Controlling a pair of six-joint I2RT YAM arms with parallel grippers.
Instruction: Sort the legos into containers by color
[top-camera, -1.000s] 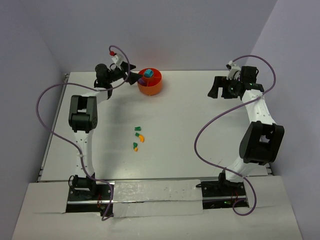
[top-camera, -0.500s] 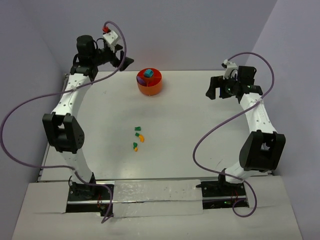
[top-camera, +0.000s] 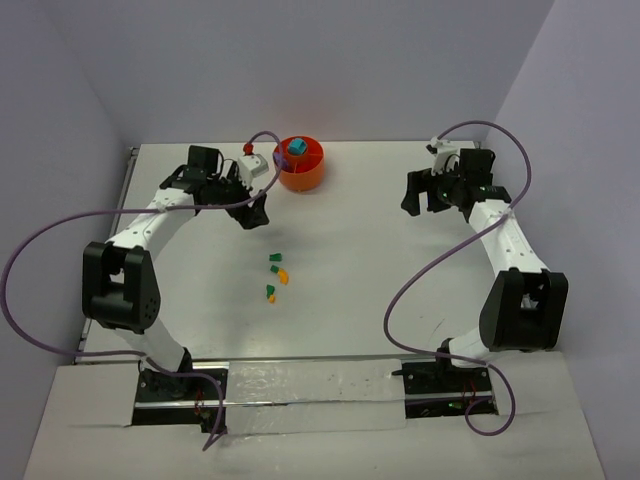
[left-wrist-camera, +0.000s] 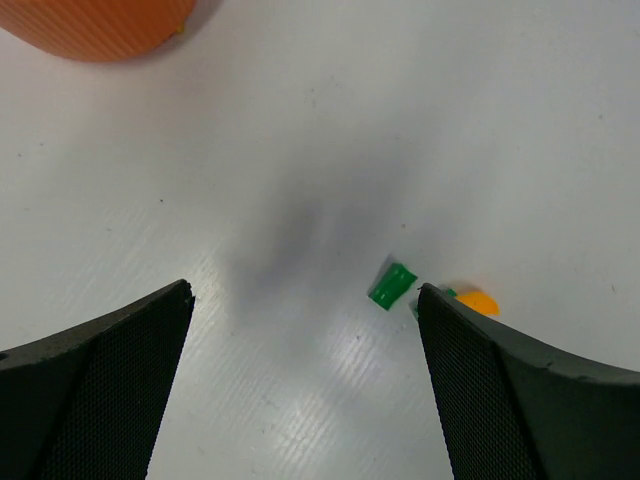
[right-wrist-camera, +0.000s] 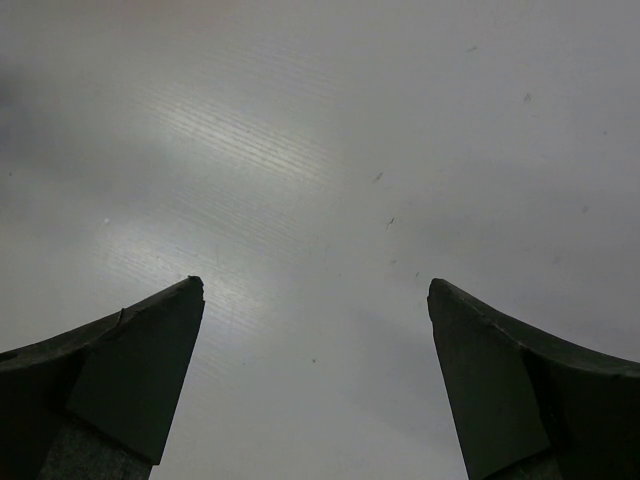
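Seen from above, the orange tub (top-camera: 300, 165) stands on the white table (top-camera: 360, 300) toward 12 o'clock, a little left of the middle. A teal brick (top-camera: 296, 148) lies in one of its compartments; which one cannot be told.

The loose bricks (top-camera: 276, 275), green and orange-yellow, lie in a small scatter on the bare table, just off its centre toward 8 o'clock and well apart from the tub.

The left pincer (top-camera: 256, 211) hangs over the table between the tub and the scatter. The tub is at its 1 o'clock and the bricks at its 5 o'clock. Its jaws are spread wide and hold nothing. In the left wrist view, the left pincer (left-wrist-camera: 305, 290) frames the table. A green brick (left-wrist-camera: 392, 286) lies just inside the right-hand finger (left-wrist-camera: 520, 400), and an orange-yellow brick (left-wrist-camera: 477, 300) is partly hidden behind that finger. The tub's wall (left-wrist-camera: 100, 25) shows at 11 o'clock.

The right pincer (top-camera: 421, 198) hangs over the table toward 2 o'clock, well apart from the tub and the bricks. Its jaws are also spread wide and empty. The right wrist view shows the right pincer (right-wrist-camera: 315, 285) over bare table only.
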